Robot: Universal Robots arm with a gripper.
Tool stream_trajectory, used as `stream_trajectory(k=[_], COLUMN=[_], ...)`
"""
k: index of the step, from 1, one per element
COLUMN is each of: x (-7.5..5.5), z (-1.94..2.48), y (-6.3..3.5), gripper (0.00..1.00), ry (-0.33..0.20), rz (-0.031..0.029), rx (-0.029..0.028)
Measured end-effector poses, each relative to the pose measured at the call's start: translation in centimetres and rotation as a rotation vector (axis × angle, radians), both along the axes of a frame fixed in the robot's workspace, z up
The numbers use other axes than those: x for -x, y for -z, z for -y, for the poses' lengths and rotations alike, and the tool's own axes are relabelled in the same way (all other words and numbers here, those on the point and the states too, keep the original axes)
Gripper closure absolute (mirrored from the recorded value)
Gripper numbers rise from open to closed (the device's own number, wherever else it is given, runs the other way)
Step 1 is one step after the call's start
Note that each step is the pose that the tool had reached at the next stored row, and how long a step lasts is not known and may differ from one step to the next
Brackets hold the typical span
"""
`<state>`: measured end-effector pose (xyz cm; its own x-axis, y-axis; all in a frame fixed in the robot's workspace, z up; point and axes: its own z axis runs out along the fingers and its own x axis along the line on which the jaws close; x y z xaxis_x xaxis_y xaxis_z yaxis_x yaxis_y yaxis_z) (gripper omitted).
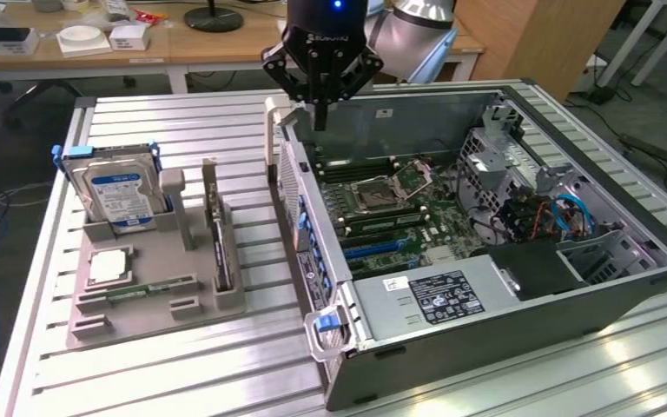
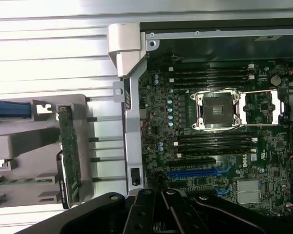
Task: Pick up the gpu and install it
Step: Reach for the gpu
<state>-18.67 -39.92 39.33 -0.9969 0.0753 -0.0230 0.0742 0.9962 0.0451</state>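
The gpu (image 1: pixel 219 245) stands on edge in a slot of the grey holder (image 1: pixel 154 317) on the exterior view's left. It is a thin dark card, and in the wrist view its edge (image 2: pixel 69 156) runs along the holder. My gripper (image 1: pixel 320 111) hangs shut with nothing in it above the back corner of the open computer case (image 1: pixel 507 313). It is well away from the gpu. In the wrist view my fingertips (image 2: pixel 161 214) sit together over the motherboard (image 2: pixel 210 146), close to its blue expansion slot (image 2: pixel 193 173).
The holder also carries a hard drive with a blue-white label (image 1: pixel 119 195), a processor chip (image 1: pixel 110 265) and a green memory stick (image 1: pixel 148 287). Inside the case are the processor socket (image 2: pixel 217 111), memory slots, cables and drive cages (image 1: pixel 542 208). Everything rests on a ribbed aluminium table (image 1: pixel 171 382).
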Motion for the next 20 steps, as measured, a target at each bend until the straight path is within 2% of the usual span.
stream_trajectory(k=[20], x=[3.5], z=[0.01], y=[0.00], gripper=[0.90], ry=[0.000], rz=[-0.0001], rx=[0.0001])
